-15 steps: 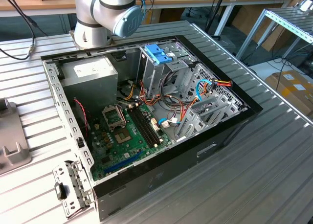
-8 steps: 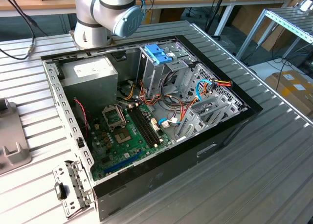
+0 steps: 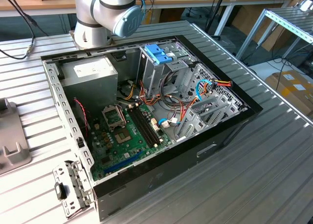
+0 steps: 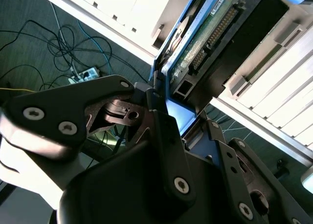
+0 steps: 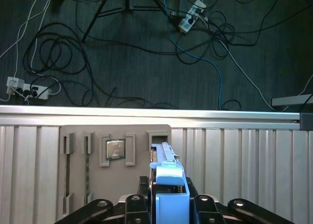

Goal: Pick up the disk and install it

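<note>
**Item:** the disk (image 5: 166, 165), a hard drive in light blue carrier rails.

**Location:** held edge-on above a grey parts holder (image 5: 142, 177) at the rim of the ribbed worktop (image 5: 234, 160). Whether it has cleared the holder's slot cannot be told. The open computer case (image 3: 146, 175) is in the exterior view.

**End effector** (image 5: 169, 197): clamped on the disk, with one finger on each broad face at the near end.

**Visible detail:** the second wrist view shows the disk (image 4: 210, 33) with a green circuit board and a connector row exposed.

**Handling (judged):**
- The body is rigid, dense for its size, and probably sensitive to shock.
- The metal faces are likely smooth, so a firm squeeze is needed.
- The plastic rails may flex.
- The best hold is across the flat faces, clear of the board and connector.

**Also in the holder:** a processor chip (image 5: 115, 149).
</note>
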Robot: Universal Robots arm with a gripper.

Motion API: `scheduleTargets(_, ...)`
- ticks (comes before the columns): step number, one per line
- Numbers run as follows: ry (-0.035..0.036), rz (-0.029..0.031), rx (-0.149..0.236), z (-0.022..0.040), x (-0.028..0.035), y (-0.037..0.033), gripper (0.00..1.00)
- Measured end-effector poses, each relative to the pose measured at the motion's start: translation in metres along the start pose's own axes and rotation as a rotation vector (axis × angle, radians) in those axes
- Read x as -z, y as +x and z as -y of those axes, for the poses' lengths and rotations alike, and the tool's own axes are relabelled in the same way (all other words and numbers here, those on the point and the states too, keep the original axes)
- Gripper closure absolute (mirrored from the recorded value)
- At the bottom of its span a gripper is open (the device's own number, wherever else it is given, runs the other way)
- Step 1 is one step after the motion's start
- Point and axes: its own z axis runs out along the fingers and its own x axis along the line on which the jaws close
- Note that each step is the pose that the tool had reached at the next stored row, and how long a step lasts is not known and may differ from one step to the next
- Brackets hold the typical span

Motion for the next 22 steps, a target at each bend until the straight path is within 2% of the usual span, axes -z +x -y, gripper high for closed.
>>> scheduleTargets(6,0.0001,0.0,0.0,-0.0002,0.0037,-0.0004,0.63)
scheduleTargets(9,0.0001,0.0,0.0,-0.0004,0.0081,-0.0008,0.63)
scheduleTargets(22,0.0,0.0,0.0,-0.0009,0.0185,-0.0018,0.63)
